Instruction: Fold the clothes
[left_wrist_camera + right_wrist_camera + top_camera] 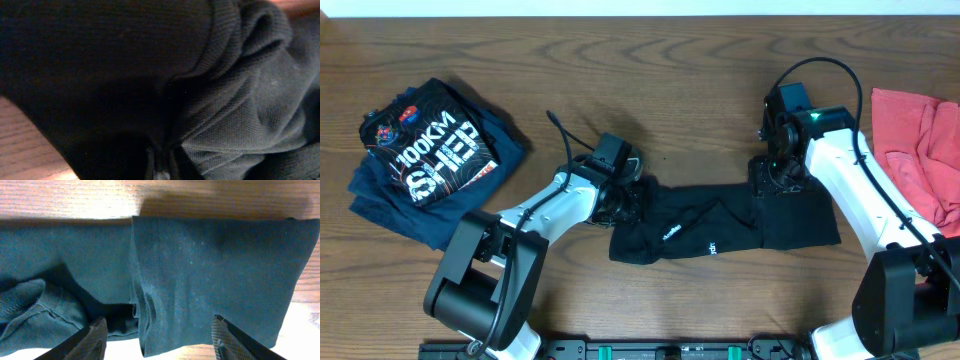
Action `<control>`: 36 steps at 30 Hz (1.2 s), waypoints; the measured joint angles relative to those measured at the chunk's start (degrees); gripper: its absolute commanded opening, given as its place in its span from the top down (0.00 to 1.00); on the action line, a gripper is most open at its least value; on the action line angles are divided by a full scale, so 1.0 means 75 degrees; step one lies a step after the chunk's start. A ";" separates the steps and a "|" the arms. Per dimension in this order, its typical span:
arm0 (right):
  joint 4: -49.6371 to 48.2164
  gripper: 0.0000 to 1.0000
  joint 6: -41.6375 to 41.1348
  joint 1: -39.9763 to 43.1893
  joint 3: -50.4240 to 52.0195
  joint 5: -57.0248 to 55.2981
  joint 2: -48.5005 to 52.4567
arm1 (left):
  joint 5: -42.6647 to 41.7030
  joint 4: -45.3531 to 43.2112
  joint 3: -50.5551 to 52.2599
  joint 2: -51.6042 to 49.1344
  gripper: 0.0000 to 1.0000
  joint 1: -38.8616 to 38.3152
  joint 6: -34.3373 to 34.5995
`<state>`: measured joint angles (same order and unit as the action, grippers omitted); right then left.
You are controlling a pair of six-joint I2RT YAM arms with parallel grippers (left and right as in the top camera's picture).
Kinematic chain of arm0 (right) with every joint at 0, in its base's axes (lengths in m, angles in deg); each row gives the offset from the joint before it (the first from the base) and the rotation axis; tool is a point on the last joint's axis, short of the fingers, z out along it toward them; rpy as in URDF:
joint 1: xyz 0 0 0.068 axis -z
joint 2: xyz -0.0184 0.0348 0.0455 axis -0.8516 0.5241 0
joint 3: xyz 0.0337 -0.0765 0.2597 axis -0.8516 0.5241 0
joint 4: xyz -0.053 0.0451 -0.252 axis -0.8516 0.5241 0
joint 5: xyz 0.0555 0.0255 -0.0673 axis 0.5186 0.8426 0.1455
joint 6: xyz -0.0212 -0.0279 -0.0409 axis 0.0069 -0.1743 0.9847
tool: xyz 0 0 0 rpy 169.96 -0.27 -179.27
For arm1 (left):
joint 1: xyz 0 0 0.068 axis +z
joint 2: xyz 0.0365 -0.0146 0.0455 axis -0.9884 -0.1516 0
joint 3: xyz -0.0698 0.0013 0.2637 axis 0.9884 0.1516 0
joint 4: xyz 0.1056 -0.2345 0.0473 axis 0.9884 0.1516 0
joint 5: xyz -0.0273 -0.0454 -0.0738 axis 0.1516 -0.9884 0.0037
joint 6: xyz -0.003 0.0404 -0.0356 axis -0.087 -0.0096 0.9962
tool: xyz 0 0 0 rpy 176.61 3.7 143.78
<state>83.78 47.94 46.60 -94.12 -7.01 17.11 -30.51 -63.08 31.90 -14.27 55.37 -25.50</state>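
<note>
The black tee (720,228) lies half-folded in a long strip across the middle of the table, with small white marks showing. My left gripper (625,200) is at its left end. In the left wrist view, bunched black fabric (240,100) fills the frame and the fingers (161,167) are pressed together on it. My right gripper (772,182) is at the strip's upper right part. Its fingers (160,340) are partly open and straddle a folded edge of the tee (210,270). The navy "100KM" tee (430,160) lies crumpled at the far left. The red garment (920,150) lies at the far right.
The wooden table (650,90) stretches behind the garments. A black cable (560,135) rises from the left arm. The arm bases stand at the front edge on both sides.
</note>
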 measured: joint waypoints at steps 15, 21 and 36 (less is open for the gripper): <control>-0.0003 0.31 0.0026 0.0207 0.0000 -0.0160 0.0000 | 0.0469 0.1880 -0.0029 0.0597 0.94 0.1725 -0.0539; -0.0312 0.36 0.0099 0.0251 0.0236 -0.0105 0.0012 | 0.0784 0.2465 -0.0050 0.1784 0.94 0.2052 -0.0743; -0.2022 0.45 0.0169 0.0242 0.1964 0.0143 0.0254 | 0.1542 0.3654 -0.1023 0.3104 0.94 0.2055 -0.0863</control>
<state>68.61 49.21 48.41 -79.39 -5.94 19.01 -18.95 -35.67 24.23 9.00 70.78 -31.97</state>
